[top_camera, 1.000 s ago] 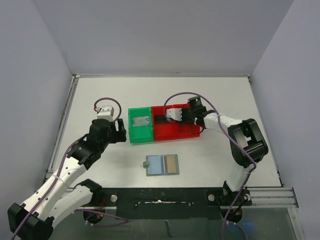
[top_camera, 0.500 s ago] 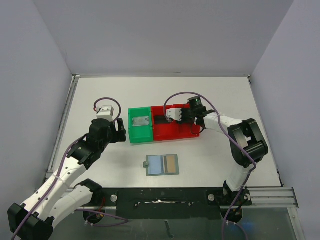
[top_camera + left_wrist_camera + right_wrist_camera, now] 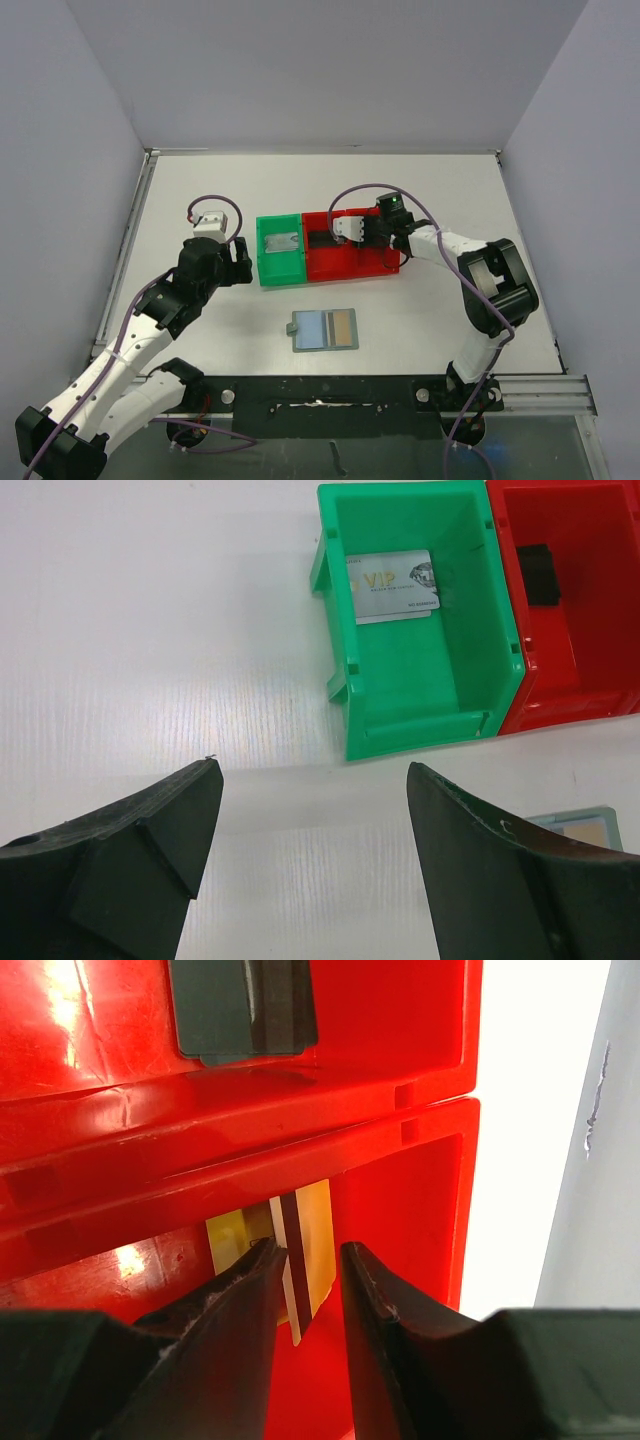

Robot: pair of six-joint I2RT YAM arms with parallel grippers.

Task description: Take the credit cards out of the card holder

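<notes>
The grey-blue card holder (image 3: 323, 330) lies flat on the table near the front, with a tan card (image 3: 342, 325) showing in it; its corner shows in the left wrist view (image 3: 585, 825). My right gripper (image 3: 366, 240) reaches into the red bin (image 3: 345, 265). Its jaws (image 3: 308, 1250) stand slightly apart over a gold card with a dark stripe (image 3: 310, 1230) that lies tilted on the bin floor. A black card (image 3: 245, 1005) lies in the neighbouring red compartment. A silver-grey card (image 3: 392, 585) lies in the green bin (image 3: 420, 695). My left gripper (image 3: 315, 770) is open and empty above the table, left of the green bin.
The green bin (image 3: 280, 250) and the red bin stand side by side mid-table. Grey walls close in the table on the left, back and right. A metal rail (image 3: 400, 390) runs along the near edge.
</notes>
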